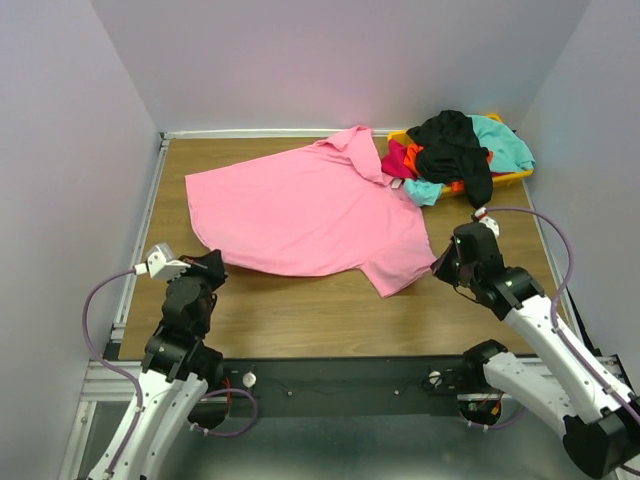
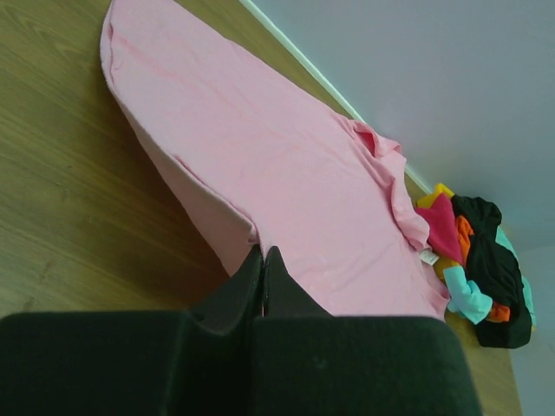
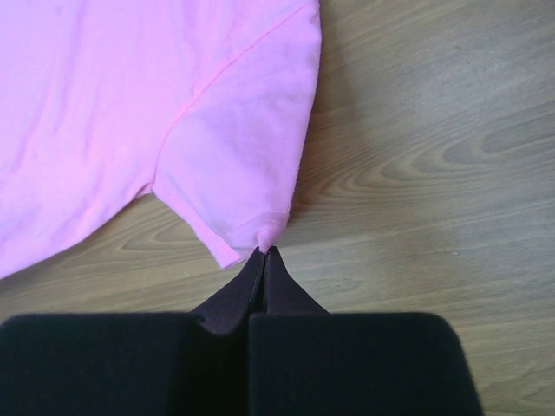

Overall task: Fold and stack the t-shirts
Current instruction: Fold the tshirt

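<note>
A large bright pink t-shirt lies spread on the wooden table. My left gripper is shut on its near left hem, seen in the left wrist view, with the cloth stretching away from the tips. My right gripper is shut on the corner of the near right sleeve, pinched at the tips. Black, teal, magenta and orange-red shirts are heaped at the back right.
The heap lies in a yellow bin in the table's far right corner. A white rail runs along the back edge, with grey walls around. Bare wood shows between the shirt and the near edge.
</note>
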Controlling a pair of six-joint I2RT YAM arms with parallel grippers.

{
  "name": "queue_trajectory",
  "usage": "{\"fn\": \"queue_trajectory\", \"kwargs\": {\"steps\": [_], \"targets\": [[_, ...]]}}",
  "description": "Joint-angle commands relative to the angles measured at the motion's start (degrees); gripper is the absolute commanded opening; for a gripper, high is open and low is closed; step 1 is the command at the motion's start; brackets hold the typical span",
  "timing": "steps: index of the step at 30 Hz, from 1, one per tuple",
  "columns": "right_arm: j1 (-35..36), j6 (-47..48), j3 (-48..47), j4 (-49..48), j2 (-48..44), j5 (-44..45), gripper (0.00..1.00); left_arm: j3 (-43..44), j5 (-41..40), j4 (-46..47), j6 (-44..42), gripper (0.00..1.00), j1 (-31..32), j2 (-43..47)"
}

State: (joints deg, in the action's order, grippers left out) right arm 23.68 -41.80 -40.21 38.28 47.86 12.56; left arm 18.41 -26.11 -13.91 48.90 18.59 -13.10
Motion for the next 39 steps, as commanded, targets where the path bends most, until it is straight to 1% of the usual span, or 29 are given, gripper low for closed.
{"fn": "queue_trajectory", "kwargs": {"steps": [1, 8, 11, 14, 15, 19, 20, 21, 25, 26, 27, 30, 31, 39], "targets": [[0.49, 0.67, -2.59, 3.11, -3.46, -0.87, 0.01, 2.67, -5.78, -5.59, 4.78, 0.0, 3.02, 2.02], [0.49, 0.23, -1.98, 4.52, -6.1, -2.1, 0.0, 4.7, -10.01, -9.82, 8.31, 0.0, 6.72, 3.87], [0.49, 0.75, -2.5, 4.0, -5.76, -1.22, 0.0, 4.27, -10.02, -10.26, 8.93, 0.0, 7.16, 3.96], [0.4, 1.89, -3.12, 0.84, -3.21, -0.52, 0.01, 3.65, -9.84, -10.08, 9.37, 0.0, 7.16, 3.88], [0.49, 2.07, -3.47, -2.13, -2.25, -0.34, 0.01, 3.47, -9.75, -9.91, 9.37, 0.0, 7.16, 3.87], [0.4, 2.42, -5.66, -8.64, 4.25, 1.15, 0.01, 3.3, -10.71, -8.86, 8.84, 0.0, 7.16, 3.96], [0.49, 2.77, -7.33, -10.06, 7.13, 1.33, 0.01, 3.21, -11.15, -8.5, 8.4, 0.0, 7.16, 3.7], [0.4, 2.95, -8.13, -12.42, 8.29, 1.24, 0.01, 3.29, -11.33, -8.24, 8.31, 0.0, 7.16, 3.7], [0.49, 4.62, -13.74, -16.56, 14.71, 1.68, 0.0, 2.68, -10.64, -6.66, 7.87, 0.0, 7.16, 2.21], [0.4, 4.62, -13.76, -17.1, 15.85, 1.68, 0.01, 2.51, -10.11, -6.31, 7.87, 0.0, 7.16, 1.77], [0.49, 5.06, -15.5, -18.23, 18.39, 2.29, 0.01, 1.98, -9.67, -5.87, 7.87, 0.0, 7.16, 1.24], [0.49, 6.46, -19.01, -19.56, 22.27, 3.0, 0.0, 1.62, -7.56, -4.63, 7.87, 0.0, 7.16, -1.57], [0.4, 6.73, -19.9, -20.26, 24.98, 3.09, 0.0, 1.71, -7.21, -4.28, 7.79, 0.0, 7.16, -2.44], [0.4, 10.42, -29.39, -22.99, 38.18, 2.12, 0.0, 2.33, -4.66, -0.86, 5.85, 0.0, 6.99, -10.0]]}}
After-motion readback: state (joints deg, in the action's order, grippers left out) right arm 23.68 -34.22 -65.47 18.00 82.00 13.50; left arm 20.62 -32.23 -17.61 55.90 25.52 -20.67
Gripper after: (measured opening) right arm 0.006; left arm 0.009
